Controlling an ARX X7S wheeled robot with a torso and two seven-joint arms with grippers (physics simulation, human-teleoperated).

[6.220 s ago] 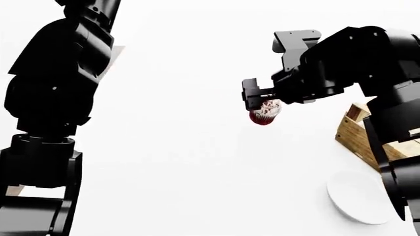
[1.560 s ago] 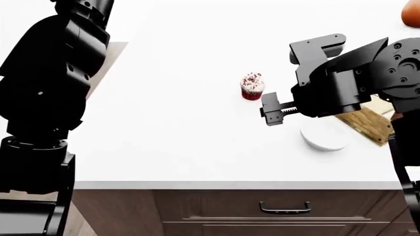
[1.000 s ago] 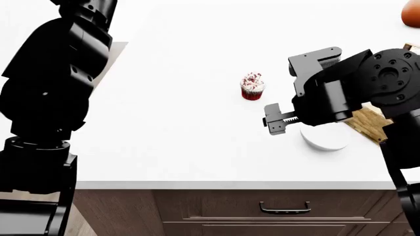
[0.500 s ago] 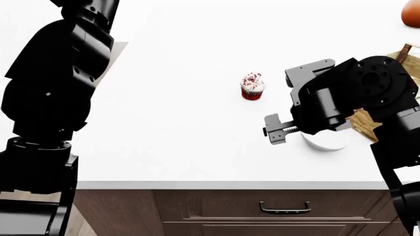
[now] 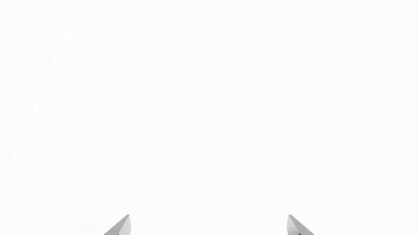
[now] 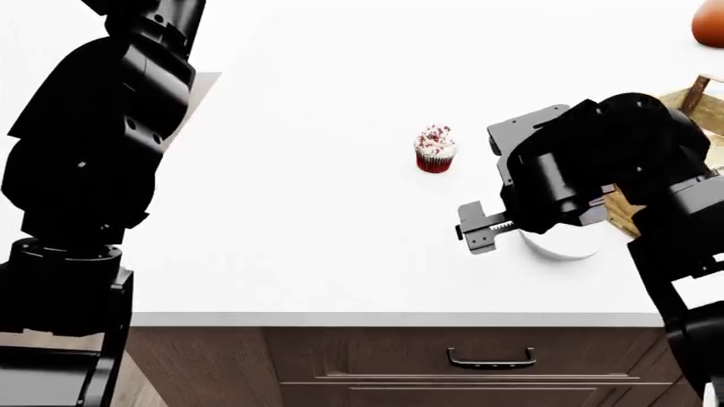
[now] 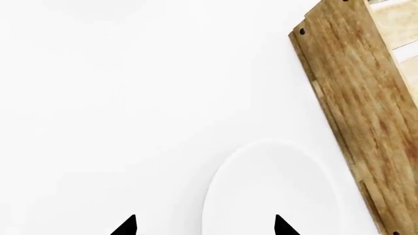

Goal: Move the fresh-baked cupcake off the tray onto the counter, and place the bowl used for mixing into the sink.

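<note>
Now, step in hand: the cupcake (image 6: 436,149) stands upright on the white desk (image 6: 317,212), off the tray (image 7: 356,93), so that half looks done; I judge the work turns to the bowl (image 6: 560,244).
Bowl: it sits on the desk close beside the tray's wooden side, partly hidden under the right arm in the head view.
Right claw (image 6: 480,228): it hangs just beside the bowl, released and holding nothing; in the right wrist view its two dark tips stand apart, with the bowl's rim (image 7: 274,147) ahead of them.
Next move: I think the claw must come down over the rim, one tip inside and one outside, then close.
Left claw (image 5: 207,226): spread wide over bare white desk, empty.
Sink: not seen in any view, so the way to it cannot be judged.
In the way: the tray is very near the bowl and may hinder the claw. An orange-red round thing (image 6: 710,25) shows at the far corner.
</note>
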